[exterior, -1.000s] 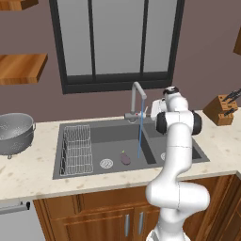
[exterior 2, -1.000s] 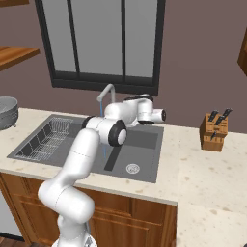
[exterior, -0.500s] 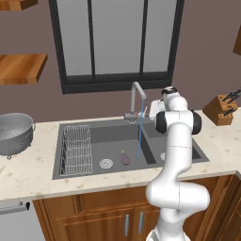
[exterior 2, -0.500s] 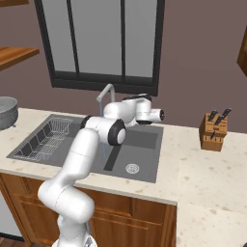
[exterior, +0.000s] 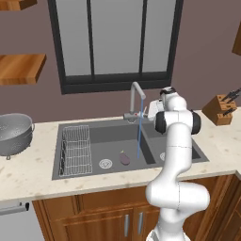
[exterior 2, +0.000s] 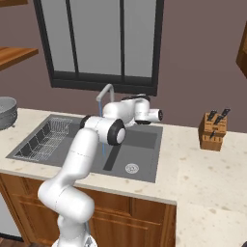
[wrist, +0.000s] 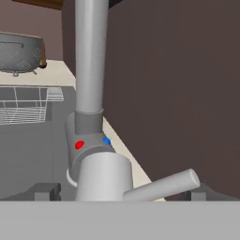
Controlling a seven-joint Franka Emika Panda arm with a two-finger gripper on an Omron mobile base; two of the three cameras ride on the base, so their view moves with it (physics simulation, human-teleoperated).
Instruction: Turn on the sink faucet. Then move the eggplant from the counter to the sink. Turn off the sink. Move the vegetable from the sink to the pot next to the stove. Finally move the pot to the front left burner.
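Note:
The grey sink faucet (exterior: 136, 97) stands behind the dark sink (exterior: 99, 136), and a thin blue stream of water runs from its spout into the basin. The small dark purple eggplant (exterior: 124, 158) lies on the sink floor, close to where the stream lands. My gripper (exterior: 145, 113) is at the faucet's base, reaching in from the right. In the hand view, my gripper (wrist: 123, 193) is open, with its dark fingertips (wrist: 46, 190) on either side of the faucet body. The lever (wrist: 161, 184) slants out to the right.
A wire dish rack (exterior: 76, 149) fills the left part of the sink. A silver colander (exterior: 14, 133) sits on the beige counter (exterior: 33, 174) at far left. A wooden knife block (exterior: 220, 108) stands at the right. A window and wall rise behind the faucet.

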